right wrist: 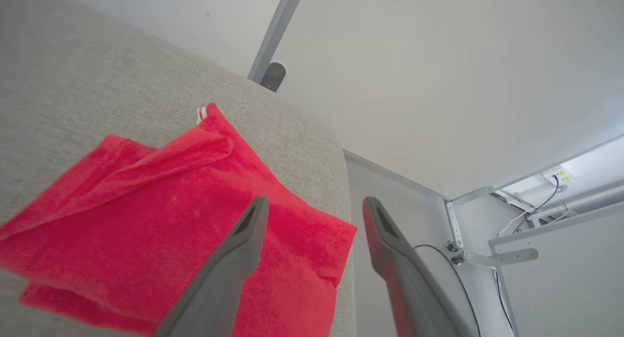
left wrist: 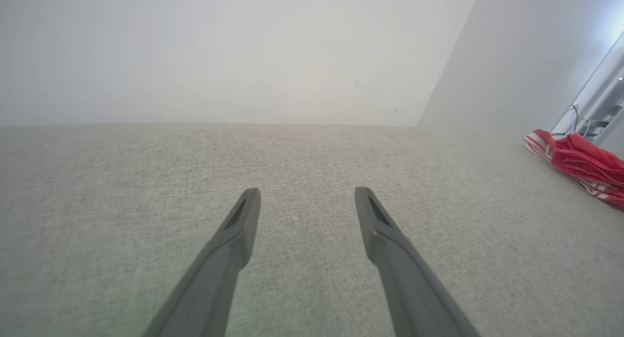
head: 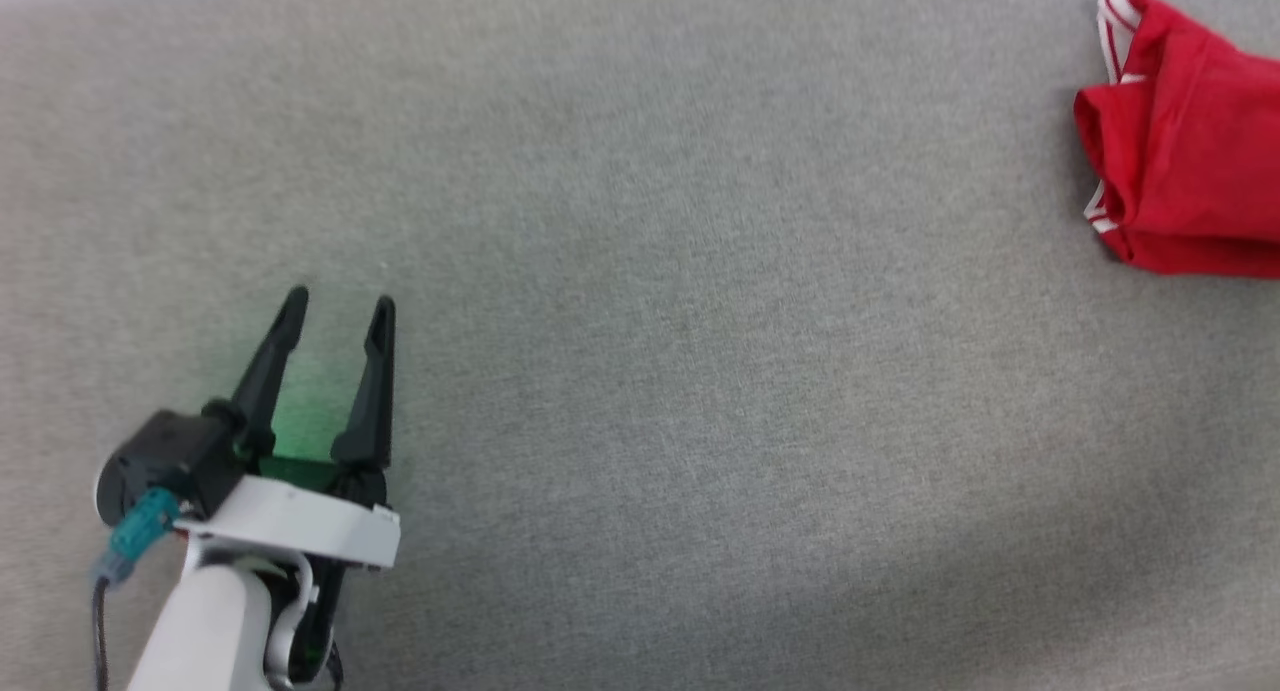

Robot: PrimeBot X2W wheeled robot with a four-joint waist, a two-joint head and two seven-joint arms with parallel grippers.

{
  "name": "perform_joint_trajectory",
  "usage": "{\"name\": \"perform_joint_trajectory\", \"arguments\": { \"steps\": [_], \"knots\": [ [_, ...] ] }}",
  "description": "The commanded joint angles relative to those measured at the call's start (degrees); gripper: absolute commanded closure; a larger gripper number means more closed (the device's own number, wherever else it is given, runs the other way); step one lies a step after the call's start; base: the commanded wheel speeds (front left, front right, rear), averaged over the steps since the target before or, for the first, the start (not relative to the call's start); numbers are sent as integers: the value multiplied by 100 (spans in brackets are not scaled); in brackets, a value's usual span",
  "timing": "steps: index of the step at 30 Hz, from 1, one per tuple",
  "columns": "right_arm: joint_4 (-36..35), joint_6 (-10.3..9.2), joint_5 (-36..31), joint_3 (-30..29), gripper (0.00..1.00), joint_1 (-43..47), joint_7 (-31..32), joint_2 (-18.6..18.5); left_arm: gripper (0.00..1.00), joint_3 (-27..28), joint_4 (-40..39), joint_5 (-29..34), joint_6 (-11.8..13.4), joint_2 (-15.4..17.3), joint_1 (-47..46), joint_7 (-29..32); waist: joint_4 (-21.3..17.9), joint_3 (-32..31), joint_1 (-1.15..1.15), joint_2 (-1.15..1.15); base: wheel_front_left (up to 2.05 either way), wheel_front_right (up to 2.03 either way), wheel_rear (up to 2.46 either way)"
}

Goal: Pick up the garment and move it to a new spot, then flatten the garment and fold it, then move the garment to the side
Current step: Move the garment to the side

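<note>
Head view: grey table (head: pixel 700 421) is bearing one folded garment (head: pixel 1190 161), lying at its right edge, well apart from the left gripper (head: pixel 340 306), which is standing wide open, holding nothing. Right wrist view: right gripper (right wrist: pixel 314 203) is hanging over the garment's corner, fingers spread, gripping nothing

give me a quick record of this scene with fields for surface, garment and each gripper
surface: grey woven fabric, flat
garment: red with white striped trim, folded, lying at the surface's right side near its edge
left gripper: open, empty, over bare surface well apart from the garment
right gripper: open, empty, poised over the garment's corner
</note>
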Motion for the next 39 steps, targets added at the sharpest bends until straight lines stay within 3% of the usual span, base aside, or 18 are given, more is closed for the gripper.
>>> {"name": "perform_joint_trajectory", "arguments": {
  "steps": [1,10,17,28,39],
  "knots": [
    [-37,-9,69,18,0,90,-46,7,0,32,16,-23,5,-23,86,4,136,-290,0,0,0,0,0],
    [-622,-9,262,-128,0,712,-447,102,0,267,76,34,5,-218,572,5,538,-1043,0,0,0,0,0],
    [-1057,-9,143,-693,0,1548,-635,268,0,454,54,54,5,-318,967,5,916,-1604,0,0,0,0,0],
    [-1948,-8,-439,-2270,0,3287,-672,745,0,800,-33,111,5,-355,1556,5,1422,-2233,0,0,0,0,0],
    [-2932,-8,-1176,-3846,0,5040,-570,1679,0,1102,-78,282,5,-437,1893,5,1931,-2545,0,0,0,0,0]
  ]
}}
